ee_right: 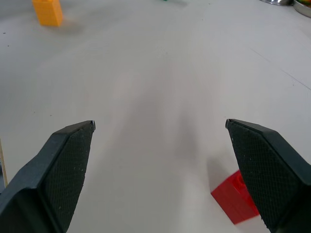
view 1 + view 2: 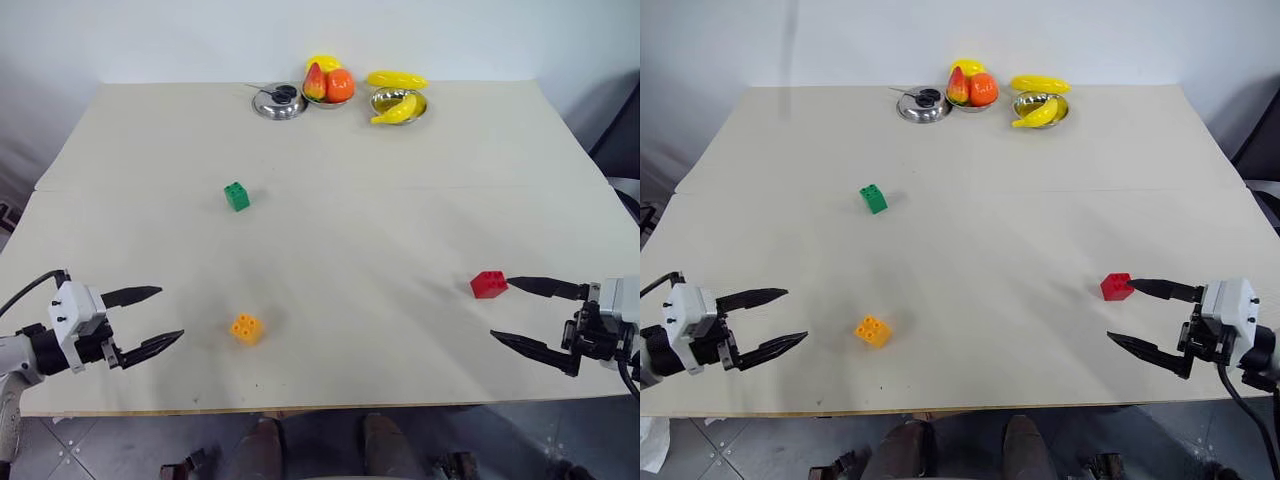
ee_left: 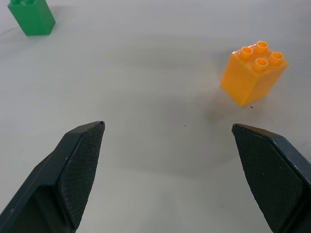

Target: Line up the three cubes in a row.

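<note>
Table (image 2: 400, 250): 3 cubes (image 2: 246, 328) scattered.

Green cube (image 2: 236, 196) sits upright, left of centre. Orange-yellow cube (image 2: 246, 328) lies lower left, studs up. Red cube (image 2: 489, 284) sits right.

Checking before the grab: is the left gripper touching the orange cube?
Apart. The left eye view shows bare table between the left gripper and orange cube.

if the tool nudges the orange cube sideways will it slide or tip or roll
The orange cube probably slides rather than rolls: it has flat faces and sits flat on the smooth table. It stands a bit taller than wide, so a high push might tip it. It looks like rigid moulded plastic, likely light, so the open left tool should shift it easily.
</note>
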You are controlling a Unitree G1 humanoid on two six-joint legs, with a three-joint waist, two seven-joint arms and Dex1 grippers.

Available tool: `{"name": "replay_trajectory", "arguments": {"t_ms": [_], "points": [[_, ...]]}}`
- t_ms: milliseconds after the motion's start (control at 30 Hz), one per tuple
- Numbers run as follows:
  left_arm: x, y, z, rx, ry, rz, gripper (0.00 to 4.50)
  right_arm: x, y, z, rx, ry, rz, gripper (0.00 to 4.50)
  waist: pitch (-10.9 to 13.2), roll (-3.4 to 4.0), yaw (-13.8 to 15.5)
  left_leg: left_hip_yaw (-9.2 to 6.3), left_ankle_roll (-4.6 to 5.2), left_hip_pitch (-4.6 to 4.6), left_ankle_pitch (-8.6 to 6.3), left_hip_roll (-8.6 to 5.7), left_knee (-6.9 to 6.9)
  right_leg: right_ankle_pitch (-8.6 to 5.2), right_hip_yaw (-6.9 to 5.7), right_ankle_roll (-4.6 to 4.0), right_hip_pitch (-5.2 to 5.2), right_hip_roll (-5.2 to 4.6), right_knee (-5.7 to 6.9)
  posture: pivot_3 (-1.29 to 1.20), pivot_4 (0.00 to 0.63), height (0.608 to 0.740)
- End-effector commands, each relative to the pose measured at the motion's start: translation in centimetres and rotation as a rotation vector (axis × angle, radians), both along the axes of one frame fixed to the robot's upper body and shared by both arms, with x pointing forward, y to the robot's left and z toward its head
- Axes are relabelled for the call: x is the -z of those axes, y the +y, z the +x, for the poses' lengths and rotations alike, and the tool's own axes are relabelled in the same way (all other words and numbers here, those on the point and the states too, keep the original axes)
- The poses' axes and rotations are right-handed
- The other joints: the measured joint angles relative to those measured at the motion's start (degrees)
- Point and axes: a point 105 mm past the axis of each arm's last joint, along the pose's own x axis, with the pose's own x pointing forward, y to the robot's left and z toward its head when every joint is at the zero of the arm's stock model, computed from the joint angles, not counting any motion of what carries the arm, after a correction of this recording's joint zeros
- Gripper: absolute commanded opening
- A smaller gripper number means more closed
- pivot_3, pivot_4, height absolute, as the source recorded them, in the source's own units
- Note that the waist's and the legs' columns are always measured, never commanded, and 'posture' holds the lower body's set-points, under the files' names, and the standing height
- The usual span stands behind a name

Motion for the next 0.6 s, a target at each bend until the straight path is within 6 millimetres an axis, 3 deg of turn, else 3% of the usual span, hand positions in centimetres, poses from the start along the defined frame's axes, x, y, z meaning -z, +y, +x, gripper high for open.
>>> {"name": "replay_trajectory", "arguments": {"t_ms": [33, 167, 300, 433, 600], "points": [[-0.5, -0.2, -0.2, 0.003, -0.010, 0.043, 4.46, -1.1, 0.0, 0.0, 0.034, -0.047, 0.024, 4.50, 0.00, 0.00, 0.04, 0.00, 0.00, 0.00, 0.00, 0.00, 0.01, 0.00, 0.00, 0.00, 0.01, 0.00, 0.00, 0.00, 0.150, 0.740], [-2.2, -1.1, 0.7, 0.020, -0.028, -0.084, 4.46, -1.8, -1.8, -0.4, 0.255, -0.095, 0.130, 4.50, 0.00, 0.00, 0.59, -0.06, 0.00, -0.02, 0.00, -0.01, 0.01, 0.00, -0.02, 0.00, 0.02, 0.00, 0.01, 0.00, 0.150, 0.740], [-4.1, -3.3, 1.4, 0.116, -0.058, -0.196, 4.46, -0.8, -4.5, -2.8, 0.527, -0.116, 0.176, 4.50, -0.01, -0.01, 1.43, -0.07, -0.01, -0.02, 0.00, -0.02, 0.00, 0.00, -0.03, 0.00, 0.02, 0.00, -0.01, 0.00, 0.150, 0.740], [-3.9, -6.1, 1.5, 0.246, -0.070, -0.178, 4.46, 1.2, -6.9, -5.9, 0.729, -0.068, 0.195, 4.50, -0.05, 0.07, 1.37, -0.02, -0.02, -0.01, 0.00, -0.04, -0.03, 0.00, 0.01, 0.00, 0.07, -0.01, -0.08, 0.00, 0.150, 0.740], [-3.5, -8.5, 1.7, 0.345, -0.065, -0.200, 4.46, 3.9, -7.7, -8.8, 0.805, 0.042, 0.155, 4.50, -0.12, 0.18, 0.77, 0.00, -0.03, 0.04, 0.00, 0.00, -0.08, 0.00, 0.03, 0.00, 0.08, 0.05, -0.11, 0.00, 0.150, 0.740]]}}
